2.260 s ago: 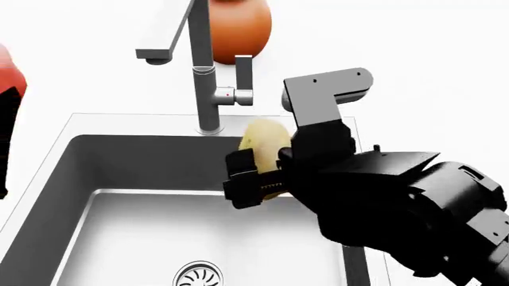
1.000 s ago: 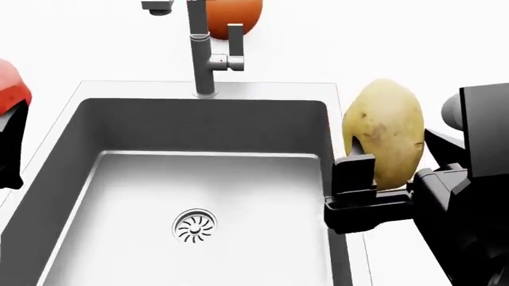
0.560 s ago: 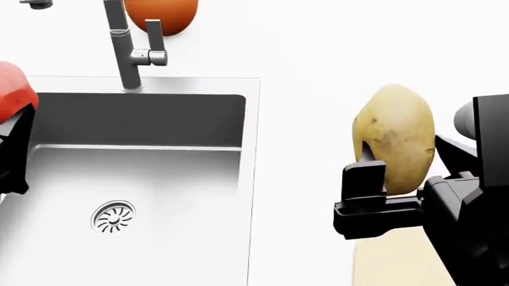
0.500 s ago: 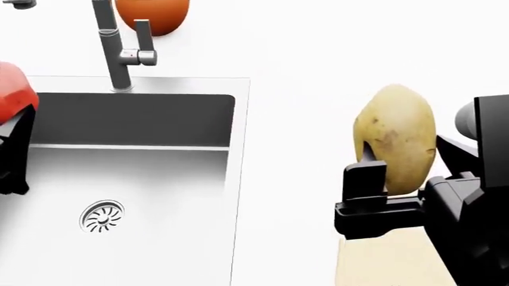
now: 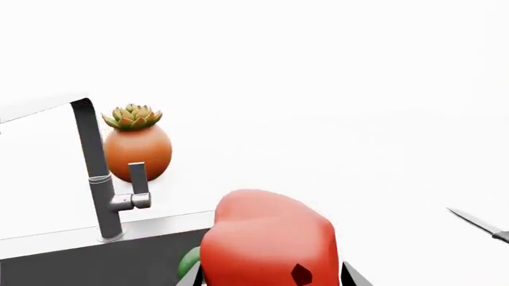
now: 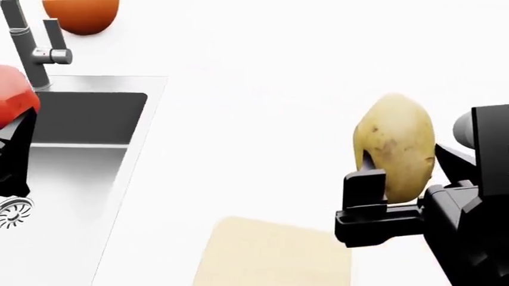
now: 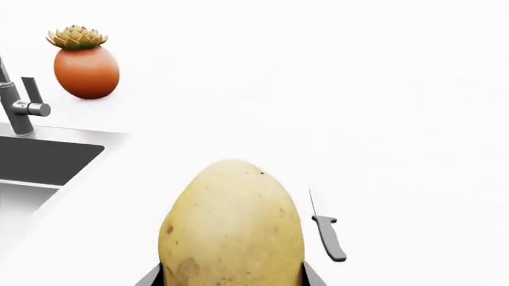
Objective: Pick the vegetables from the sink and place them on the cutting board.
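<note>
Pinched upright in the right gripper [image 6: 397,196], the potato [image 6: 395,155] is held above the counter beside the board [image 6: 270,253]; released early, it could be rolled off. The pepper [image 5: 266,241] is clamped by the left gripper [image 5: 270,271].

We count: one potato [image 6: 395,146], one red pepper [image 5: 266,241], one cutting board [image 6: 270,253], one sink [image 6: 87,128], one faucet [image 5: 99,179], one knife [image 7: 328,233], one orange plant pot [image 7: 86,70].

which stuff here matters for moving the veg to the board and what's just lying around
Part of the job:
potato in the right end effector
red pepper in the left end effector
sink
cutting board

Lying about:
orange plant pot
knife
faucet
</note>
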Available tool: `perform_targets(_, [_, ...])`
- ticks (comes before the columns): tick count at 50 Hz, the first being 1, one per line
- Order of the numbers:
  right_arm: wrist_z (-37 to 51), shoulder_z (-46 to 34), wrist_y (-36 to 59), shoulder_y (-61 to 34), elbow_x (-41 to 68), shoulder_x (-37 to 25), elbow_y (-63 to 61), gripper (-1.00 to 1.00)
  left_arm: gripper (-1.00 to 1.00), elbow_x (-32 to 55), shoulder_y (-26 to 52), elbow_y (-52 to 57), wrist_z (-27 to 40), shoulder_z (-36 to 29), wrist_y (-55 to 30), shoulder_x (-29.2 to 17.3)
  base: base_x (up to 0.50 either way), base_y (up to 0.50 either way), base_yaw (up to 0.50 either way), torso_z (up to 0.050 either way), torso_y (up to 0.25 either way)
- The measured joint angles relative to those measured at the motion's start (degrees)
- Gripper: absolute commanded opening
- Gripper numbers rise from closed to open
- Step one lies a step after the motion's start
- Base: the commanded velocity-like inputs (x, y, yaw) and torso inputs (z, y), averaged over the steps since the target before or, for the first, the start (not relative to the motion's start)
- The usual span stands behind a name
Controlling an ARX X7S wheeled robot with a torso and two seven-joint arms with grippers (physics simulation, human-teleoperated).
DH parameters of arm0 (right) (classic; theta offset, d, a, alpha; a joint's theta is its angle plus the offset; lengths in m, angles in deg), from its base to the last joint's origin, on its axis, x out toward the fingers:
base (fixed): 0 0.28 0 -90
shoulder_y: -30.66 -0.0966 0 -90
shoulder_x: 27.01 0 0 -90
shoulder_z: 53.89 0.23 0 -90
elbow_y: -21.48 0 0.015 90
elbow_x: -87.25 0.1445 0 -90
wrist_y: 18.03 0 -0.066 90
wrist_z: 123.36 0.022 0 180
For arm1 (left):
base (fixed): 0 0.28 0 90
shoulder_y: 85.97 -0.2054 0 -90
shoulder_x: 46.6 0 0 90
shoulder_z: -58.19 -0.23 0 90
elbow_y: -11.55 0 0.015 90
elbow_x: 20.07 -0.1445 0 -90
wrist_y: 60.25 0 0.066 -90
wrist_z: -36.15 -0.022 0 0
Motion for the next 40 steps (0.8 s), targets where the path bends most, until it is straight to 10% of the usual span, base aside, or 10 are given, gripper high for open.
perform_targets(25, [-0.2, -0.9, 1.2, 1.0, 0.2, 1.9, 1.1, -1.0, -1.0, 0.8, 0.0, -0.1, 0.6, -0.2, 0.2, -0.4, -0.28, -0.11, 0.0, 0.0, 0.0])
perform_targets(40, [-5.5, -3.3, 16.2, -9.4, 10.6, 16.6, 20.5, -1.0, -1.0, 0.9, 0.1, -0.5, 1.1, -1.2, 0.6, 0.1, 0.0, 0.0, 0.0, 0.0, 0.0])
